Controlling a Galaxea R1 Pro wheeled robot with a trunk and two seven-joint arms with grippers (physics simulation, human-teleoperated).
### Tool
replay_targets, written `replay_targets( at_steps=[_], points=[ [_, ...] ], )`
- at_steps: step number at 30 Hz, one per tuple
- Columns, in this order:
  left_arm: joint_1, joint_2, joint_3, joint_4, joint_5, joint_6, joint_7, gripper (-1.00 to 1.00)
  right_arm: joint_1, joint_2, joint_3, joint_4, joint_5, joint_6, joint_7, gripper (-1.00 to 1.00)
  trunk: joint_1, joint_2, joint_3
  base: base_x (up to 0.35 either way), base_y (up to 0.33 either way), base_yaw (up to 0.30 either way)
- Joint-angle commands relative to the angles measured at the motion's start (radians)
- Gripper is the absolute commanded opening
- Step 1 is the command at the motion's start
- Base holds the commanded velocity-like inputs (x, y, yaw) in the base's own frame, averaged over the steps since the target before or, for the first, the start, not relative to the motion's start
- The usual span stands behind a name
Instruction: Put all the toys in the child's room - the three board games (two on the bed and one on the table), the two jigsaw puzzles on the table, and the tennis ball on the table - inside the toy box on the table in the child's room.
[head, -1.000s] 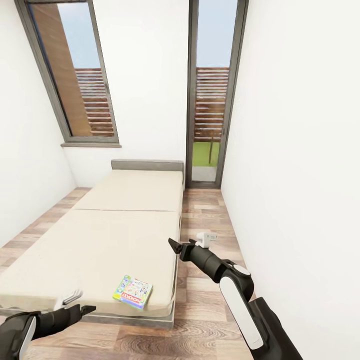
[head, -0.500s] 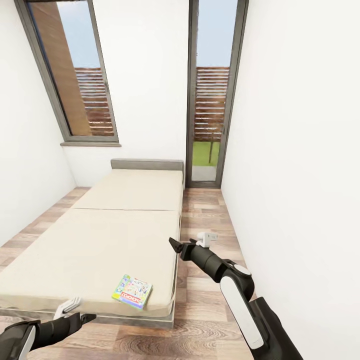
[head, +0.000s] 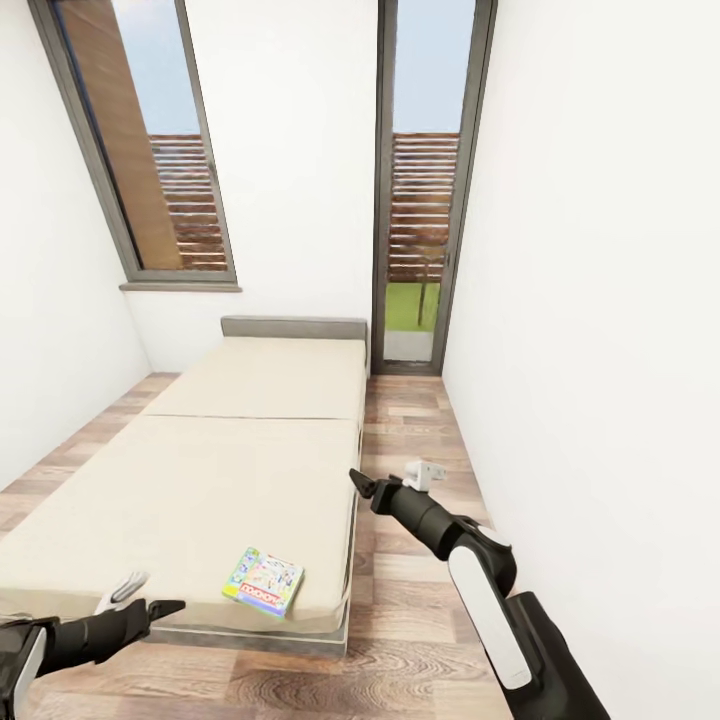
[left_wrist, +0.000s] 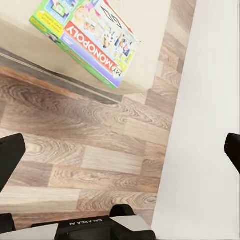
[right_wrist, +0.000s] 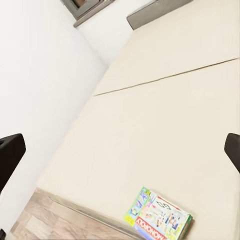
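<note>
One board game, a colourful Monopoly box (head: 265, 582), lies flat on the beige bed (head: 200, 480) near its front right corner. The same box (left_wrist: 85, 35) shows in the left wrist view and also in the right wrist view (right_wrist: 157, 217). My left gripper (head: 165, 608) hangs low in front of the bed's foot, left of the box, open and holding nothing. My right gripper (head: 360, 483) hovers above the bed's right edge, beyond the box, also open and holding nothing. In both wrist views the dark fingertips (left_wrist: 10, 155) (right_wrist: 10, 155) stand far apart.
The bed's grey headboard (head: 294, 328) stands against the far wall, to the right of a window (head: 150, 150). A narrow strip of wood floor (head: 420, 430) runs between the bed and the white right wall (head: 600, 350), leading to a tall glass door (head: 420, 180).
My right gripper has shifted slightly up and to the right. My left arm has drawn a little to the left. The board game has not moved.
</note>
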Motion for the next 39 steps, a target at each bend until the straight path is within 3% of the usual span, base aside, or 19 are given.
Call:
replay_targets(
  at_steps=[1,3,6,7,11,12,14,16,27,39],
  points=[
    [-0.005,0.002,0.006,0.000,-0.010,0.017,-0.022,1.00,-0.001,0.001,-0.005,-0.002,-0.005,0.005,0.002,1.00,0.004,-0.008,-0.005,0.000,0.000,0.000],
    [-0.008,0.004,0.006,0.001,-0.010,0.024,-0.029,1.00,-0.001,0.000,-0.008,-0.003,-0.011,0.006,0.003,1.00,0.012,-0.022,-0.011,0.000,0.000,0.000],
    [-0.011,0.007,0.007,0.006,-0.009,0.032,-0.042,1.00,-0.001,-0.005,-0.017,-0.007,-0.054,0.008,0.006,1.00,0.023,-0.043,-0.020,0.000,0.000,0.000],
    [-0.011,0.008,0.007,0.008,-0.008,0.035,-0.051,1.00,-0.001,-0.007,-0.025,-0.008,-0.098,0.010,0.006,1.00,0.027,-0.050,-0.023,0.000,0.000,0.000],
    [-0.012,0.014,0.008,0.012,-0.008,0.039,-0.073,1.00,-0.001,-0.011,-0.037,-0.010,-0.206,0.019,0.007,1.00,0.042,-0.078,-0.036,0.000,0.000,0.000],
    [-0.012,0.015,0.008,0.015,-0.008,0.041,-0.083,1.00,-0.001,-0.012,-0.040,-0.011,-0.255,0.026,0.007,1.00,0.046,-0.085,-0.039,0.000,0.000,0.000],
    [-0.013,0.017,0.009,0.027,-0.007,0.044,-0.091,1.00,-0.001,-0.013,-0.044,-0.007,-0.308,0.035,0.007,1.00,0.054,-0.099,-0.045,0.000,0.000,0.000],
    [-0.014,0.018,0.009,0.037,-0.007,0.045,-0.095,1.00,-0.001,-0.014,-0.046,-0.004,-0.329,0.038,0.006,1.00,0.062,-0.113,-0.052,0.000,0.000,0.000],
    [-0.040,0.018,0.060,0.062,-0.006,0.041,-0.141,1.00,-0.002,-0.016,-0.044,0.001,-0.358,0.049,0.004,1.00,0.062,-0.113,-0.052,0.000,0.000,0.000],
    [-0.041,0.017,0.067,0.063,-0.007,0.039,-0.148,1.00,-0.001,-0.009,-0.045,0.007,-0.338,0.135,0.000,1.00,0.065,-0.120,-0.055,0.000,0.000,0.000]
  ],
)
